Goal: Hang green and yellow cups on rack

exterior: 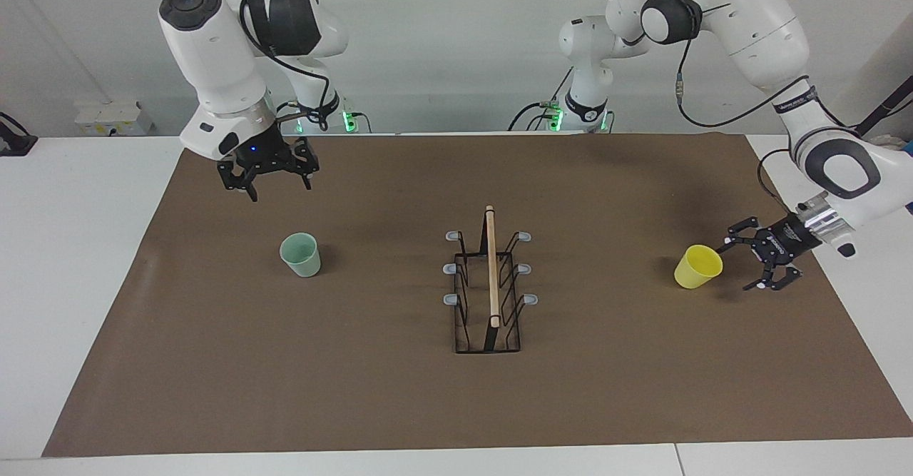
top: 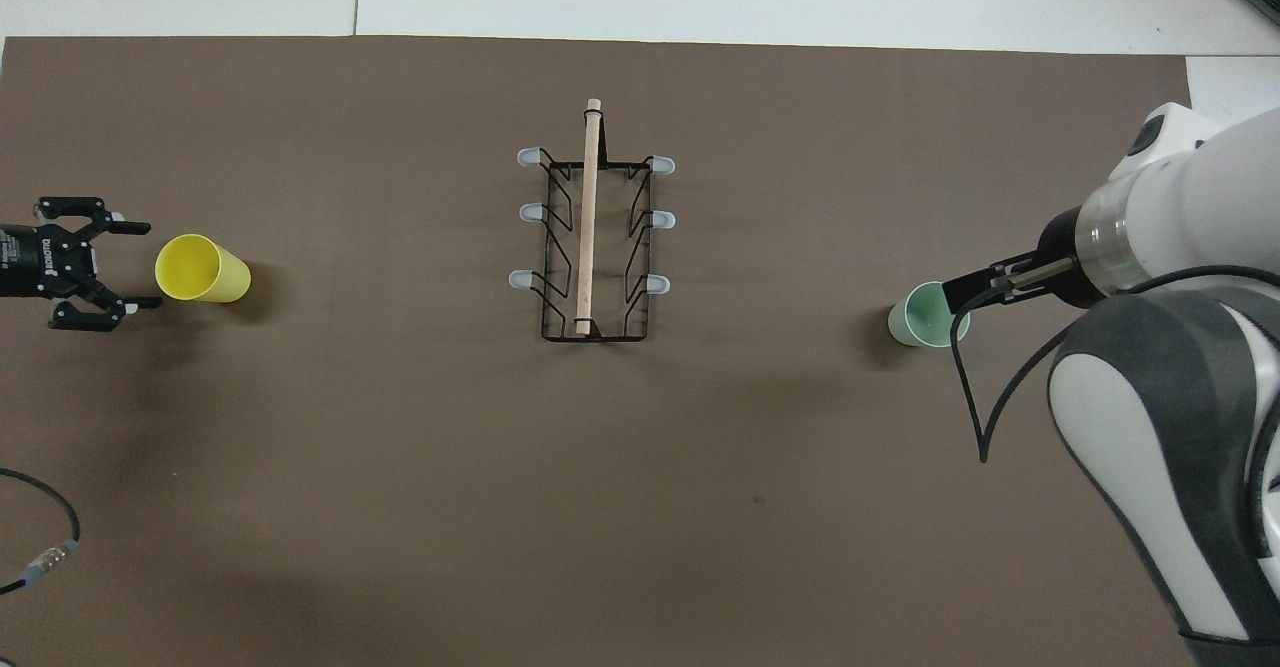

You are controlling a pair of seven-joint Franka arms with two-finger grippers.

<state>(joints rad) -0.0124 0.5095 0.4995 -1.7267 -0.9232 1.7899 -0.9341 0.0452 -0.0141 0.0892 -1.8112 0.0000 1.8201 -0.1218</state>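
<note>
Neither pale mint green plastic cup [exterior: 300,254] nor bright yellow plastic cup [exterior: 697,266] hung on black wire rack [exterior: 489,283] at frame centre; left gripper [exterior: 750,265] and right gripper [exterior: 279,181] jaws spread, empty

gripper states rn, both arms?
left gripper: open, empty, beside the yellow cup.
right gripper: open, empty, raised near the green cup.

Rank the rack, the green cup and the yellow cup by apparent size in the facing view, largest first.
1. rack, clearly the largest.
2. yellow cup and green cup: they look alike in size, so no ranking between them.
</note>
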